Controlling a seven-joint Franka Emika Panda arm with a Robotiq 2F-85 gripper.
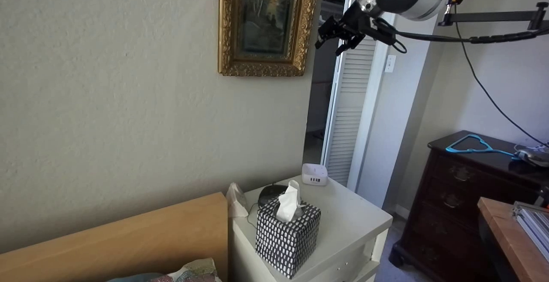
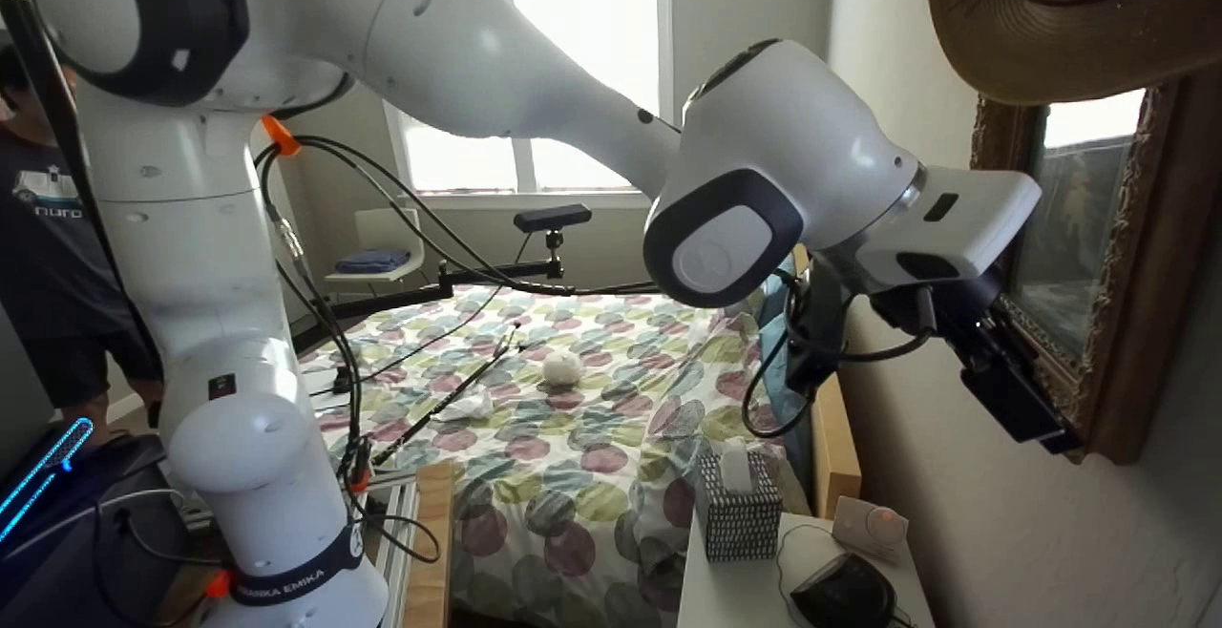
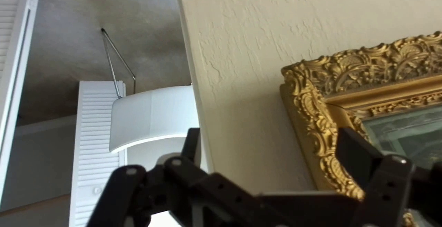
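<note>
In an exterior view, the black gripper (image 1: 328, 49) is in the air, just to the right of the gilt-framed picture (image 1: 269, 20), which hangs on the wall (image 1: 128, 102). Its two fingers (image 3: 355, 154) stand widely apart; in the wrist view, wall and picture edge are seen between them. The finger on the right overlaps the picture there, but I cannot tell if they touch. Lower, a patterned tissue box (image 1: 288, 235) stands on the white nightstand (image 1: 343, 217). Far to the right is a dark wooden dresser (image 1: 454, 187).
</note>
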